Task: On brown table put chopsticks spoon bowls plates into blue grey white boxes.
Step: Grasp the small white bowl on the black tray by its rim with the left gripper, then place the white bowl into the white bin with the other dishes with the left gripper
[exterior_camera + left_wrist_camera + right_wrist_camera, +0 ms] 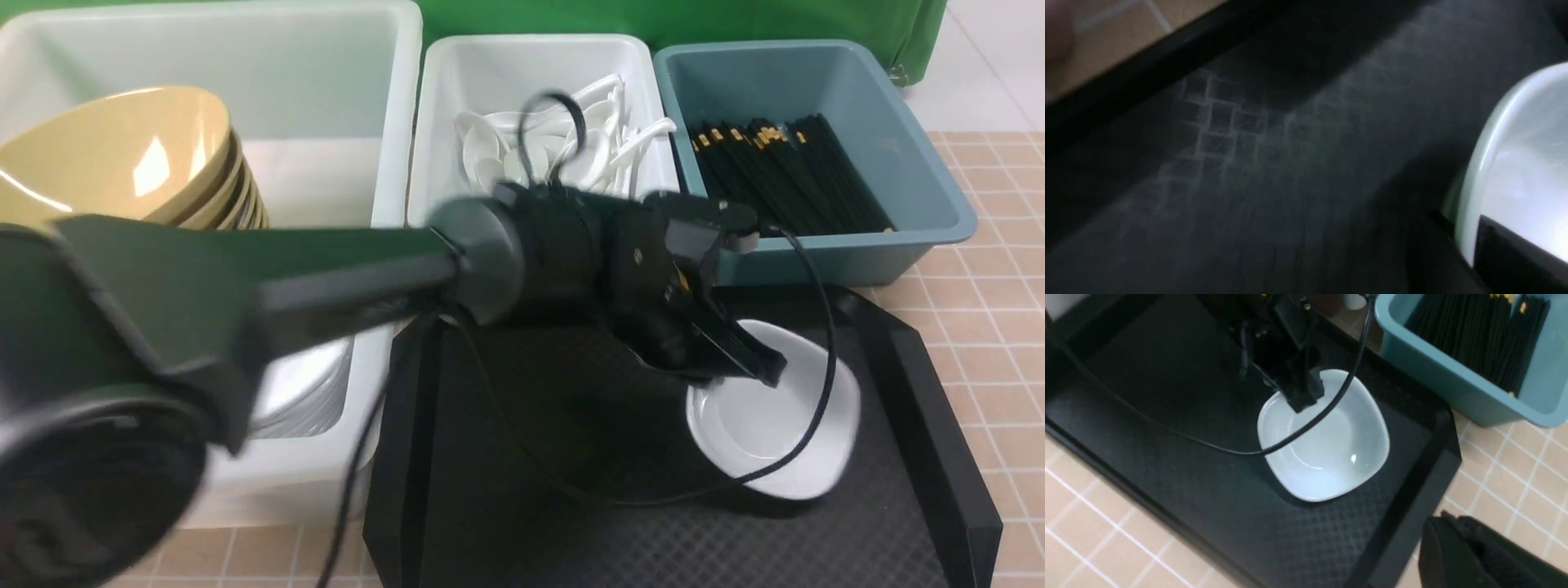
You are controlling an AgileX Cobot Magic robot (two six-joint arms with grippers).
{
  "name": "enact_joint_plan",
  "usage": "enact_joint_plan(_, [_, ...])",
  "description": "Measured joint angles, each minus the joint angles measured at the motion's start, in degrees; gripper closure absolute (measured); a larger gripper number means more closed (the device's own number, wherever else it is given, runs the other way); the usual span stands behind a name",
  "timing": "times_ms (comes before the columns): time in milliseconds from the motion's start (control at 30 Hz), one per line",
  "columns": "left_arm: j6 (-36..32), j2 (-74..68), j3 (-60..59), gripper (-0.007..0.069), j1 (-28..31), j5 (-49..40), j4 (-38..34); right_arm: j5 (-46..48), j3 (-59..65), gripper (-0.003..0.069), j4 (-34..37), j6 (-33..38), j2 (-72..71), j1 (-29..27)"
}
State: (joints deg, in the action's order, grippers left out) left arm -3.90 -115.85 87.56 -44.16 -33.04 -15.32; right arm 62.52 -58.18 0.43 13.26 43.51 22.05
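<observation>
A white rounded-square plate point(775, 425) lies on the black tray point(531, 490); it also shows in the right wrist view point(1331, 449). My left gripper point(739, 363) reaches across from the left and is closed over the plate's far-left rim. In the left wrist view the rim point(1527, 155) sits between the two fingers of the gripper point(1461, 228). It also shows in the right wrist view point(1302, 398). My right gripper point(1443, 518) is shut and empty over the brown table point(1515, 465), beside the tray's edge; it is out of the front view.
The large white tub point(392, 147) holds stacked yellow bowls point(122, 155) and a stack of white plates point(302, 392). The grey bin point(539, 41) holds white spoons point(555, 139). The blue bin point(922, 220) holds black chopsticks point(784, 171). The left arm's cable hangs over the plate.
</observation>
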Motion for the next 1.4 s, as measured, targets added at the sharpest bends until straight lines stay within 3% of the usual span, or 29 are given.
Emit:
enact_joint_plan(100, [-0.78, 7.99, -0.55, 0.0619, 1.1, -6.27, 4.04, -0.86, -1.48, 0.061, 4.05, 2.61, 0.97, 0.0])
enact_joint_plan(200, [-0.55, 21.15, -1.77, 0.0619, 3.54, -12.18, 7.96, -1.93, -5.51, 0.061, 13.84, 9.75, 4.41, 0.0])
enact_joint_plan(267, [0.5, 29.62, -4.09, 0.0619, 6.63, -15.37, 9.04, -2.0, -8.87, 0.061, 21.18, 15.36, 8.11, 0.0])
enact_joint_plan(367, [1.53, 40.1, -9.83, 0.0619, 13.63, -19.13, 9.78, -2.37, -13.13, 0.061, 26.09, 19.34, 13.37, 1.56])
enact_joint_plan(567, [1.26, 52.98, -21.89, 0.0619, 32.68, -21.55, 7.67, -5.24, -19.36, 0.061, 26.61, 20.61, 22.41, 11.38])
enact_joint_plan(767, [-4.45, 53.85, -28.29, 0.0619, 45.81, -20.18, 2.17, -9.69, -20.99, 0.061, 22.2, 19.02, 28.12, 20.53])
enact_joint_plan(1000, [-7.18, 50.61, -33.32, 0.0609, 49.96, -14.57, 0.94, -10.17, -20.99, 0.061, 17.66, 16.8, 30.07, 21.49])
enact_joint_plan(1133, [-11.38, 47.41, -33.66, 0.0524, 49.09, -13.63, -2.23, -11.08, -20.99, 0.061, 16.92, 16.5, 30.07, 21.49])
enact_joint_plan(1200, [-14.21, 45.94, -33.66, 0.0421, 48.19, -13.59, -3.74, -11.13, -20.99, 0.061, 16.84, 16.5, 30.07, 21.56])
enact_joint_plan(1233, [-14.49, 45.86, -33.66, 0.0421, 48.12, -13.59, -3.74, -11.13, -20.99, 0.061, 16.84, 16.5, 30.07, 21.56])
enact_joint_plan(1267, [-16.09, 45.46, -33.68, 0.0337, 47.71, -14.1, -4.01, -11.13, -20.99, 0.061, 16.75, 16.5, 30.07, 21.56])
enact_joint_plan(1400, [-18.78, 45.74, -33.54, 0.013, 47.59, -14.81, -2.53, -11.08, -20.99, 0.061, 15.31, 16.38, 30.07, 21.6])
